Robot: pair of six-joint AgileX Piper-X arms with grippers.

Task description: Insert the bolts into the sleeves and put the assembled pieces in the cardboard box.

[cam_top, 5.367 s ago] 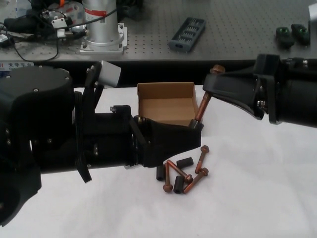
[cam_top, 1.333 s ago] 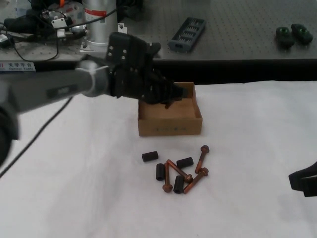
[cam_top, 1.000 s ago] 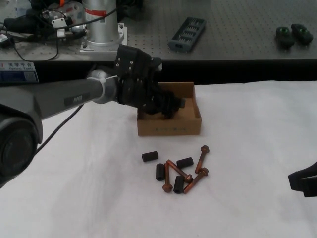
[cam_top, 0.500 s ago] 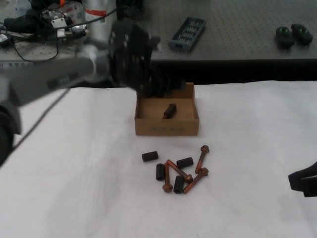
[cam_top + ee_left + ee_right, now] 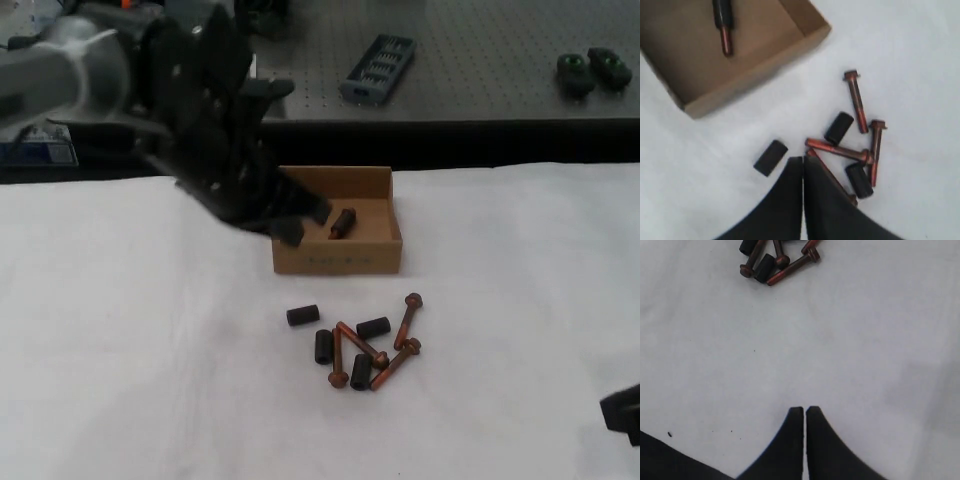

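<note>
Nearest to me, my right pincer (image 5: 804, 411) hangs low over the white cloth (image 5: 865, 350) at the near right of the bench. Its two black fingers are pressed together with nothing between them.

Farther along the cloth lies the loose heap: four copper-coloured hex-head bolts (image 5: 407, 322) and four short black cylindrical sleeves (image 5: 302, 316). One sleeve lies a little apart on the left of the heap. The other three sit among the bolts, touching them or just beside them, and two of the bolts cross each other.

My left pincer (image 5: 802, 160) hovers above the cloth between that heap and the box, near the box's front left corner. Its fingers are closed tip to tip and hold nothing, and from my wrist the lone sleeve shows just beside their tips.

Next comes the small open brown cardboard box (image 5: 340, 262). One assembled piece (image 5: 343, 222), a copper bolt with a black sleeve slid over it, lies flat on the box floor with the bare end of its shaft sticking out of the sleeve.

Beyond the cloth is the grey perforated metal bench top (image 5: 480, 60). On it are a blue-grey slotted rack (image 5: 378, 65) and, far to the right, two dark green round objects (image 5: 590, 68).
</note>
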